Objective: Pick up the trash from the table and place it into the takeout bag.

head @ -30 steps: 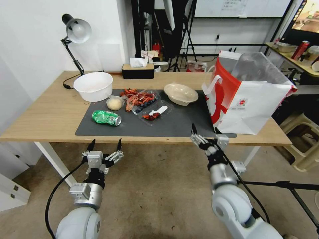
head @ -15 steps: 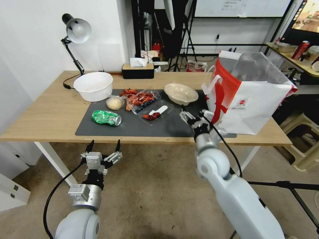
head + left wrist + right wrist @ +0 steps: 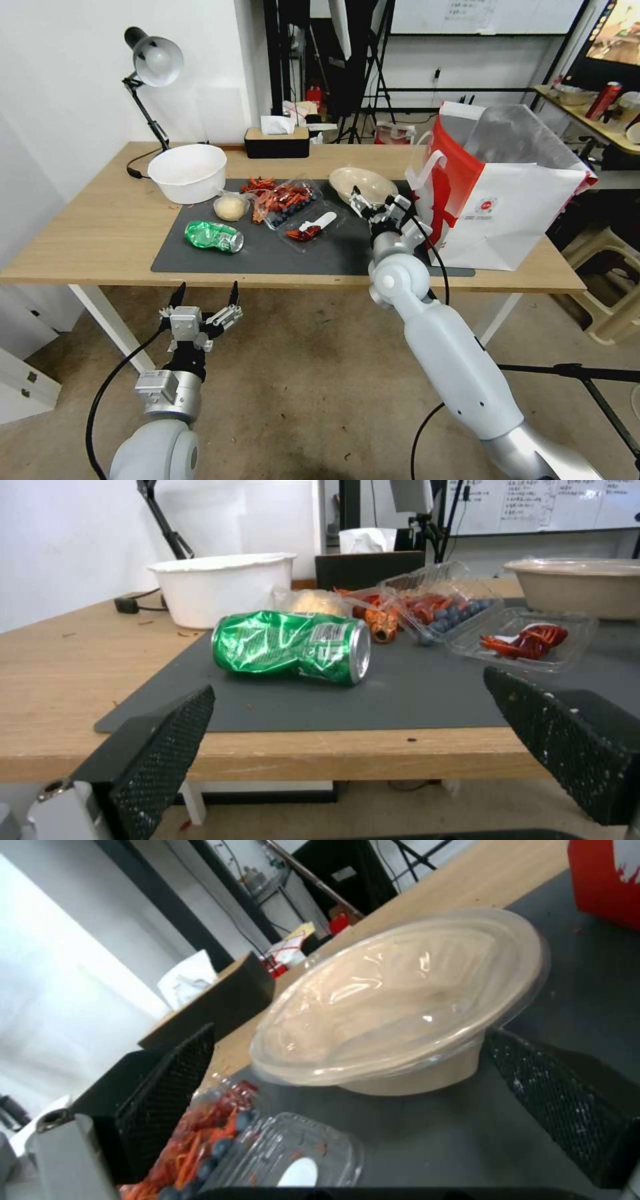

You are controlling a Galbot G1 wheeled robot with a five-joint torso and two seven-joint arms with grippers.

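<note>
The table (image 3: 93, 233) carries a grey mat (image 3: 267, 257) with the bag (image 3: 513, 213) standing open at its right end, just beside the bowl (image 3: 363, 188). Nothing is visibly bagged yet, though the bag's inside is hidden. All the trash seen lies on the mat: bowl, green can (image 3: 214, 236), tub (image 3: 230, 208) and clear trays of food scraps (image 3: 293, 207). The right gripper (image 3: 379, 203) reaches over the mat at the bowl, jaws wide and empty. The left gripper (image 3: 203, 300) hangs in front of the table edge, spread wide too.

No writing is legible; the takeout bag (image 3: 497, 213) bears a large red panel and a small red logo.
</note>
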